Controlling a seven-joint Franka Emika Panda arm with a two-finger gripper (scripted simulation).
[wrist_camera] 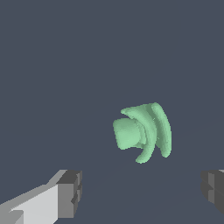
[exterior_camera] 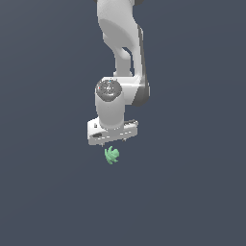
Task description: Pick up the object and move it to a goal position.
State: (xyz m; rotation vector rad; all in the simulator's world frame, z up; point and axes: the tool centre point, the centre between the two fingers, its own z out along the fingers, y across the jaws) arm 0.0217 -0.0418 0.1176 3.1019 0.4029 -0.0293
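Note:
The object is a small mint-green lumpy shape with stubby lobes, lying on the dark grey floor. In the wrist view the object shows a stubby cylinder backed by curved ribs. My white gripper hangs just above it, pointing down, a little toward the exterior view's top. Its two dark fingertips stand wide apart with nothing between them, so the gripper is open and empty. The object lies beyond the fingertips, not between them.
The floor is a plain dark grey surface all round. The white arm rises from the gripper toward the exterior view's top.

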